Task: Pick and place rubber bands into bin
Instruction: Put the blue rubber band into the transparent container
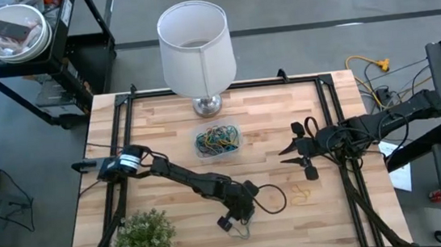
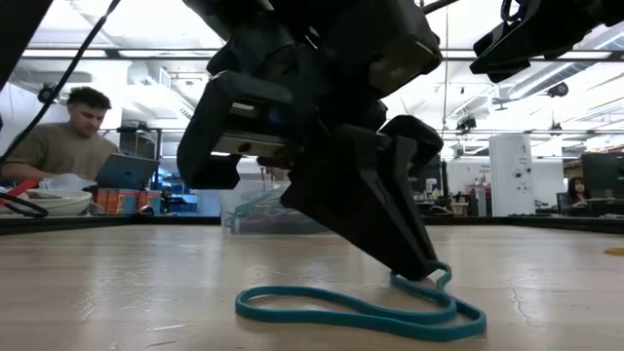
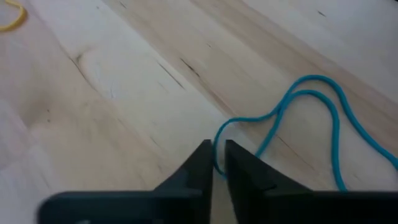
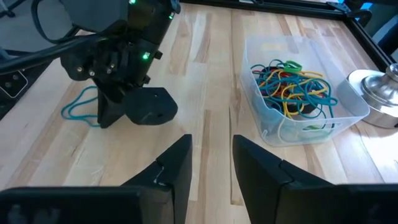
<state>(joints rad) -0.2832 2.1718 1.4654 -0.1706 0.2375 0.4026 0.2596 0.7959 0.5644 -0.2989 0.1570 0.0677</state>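
A teal rubber band (image 3: 311, 118) lies on the wooden table near its front edge, also seen in the low view (image 2: 361, 310) and the high view (image 1: 240, 232). My left gripper (image 3: 217, 158) is down on one end of it, its fingers closed to a narrow slit. The see-through bin (image 1: 217, 140) stands at the table's middle with several coloured rubber bands (image 4: 292, 84) inside. A yellow rubber band (image 1: 300, 190) lies loose on the table right of the left gripper. My right gripper (image 4: 211, 158) hovers open at the table's right side, holding nothing. My left gripper pinches the teal band's bend at one end of the loop (image 3: 216, 167) between its two fingertips (image 2: 419, 265). The fingers slant down onto it from above. The band lies slack and flat on the table, the rest of the loop (image 2: 292, 304) stretching away from the fingers.
A white lamp (image 1: 195, 45) stands at the far edge behind the bin, its metal base (image 4: 379, 87) beside the bin. A small green plant (image 1: 144, 238) sits at the near left corner. A black cable (image 1: 272, 199) loops beside the left gripper. A person sits beyond the table.
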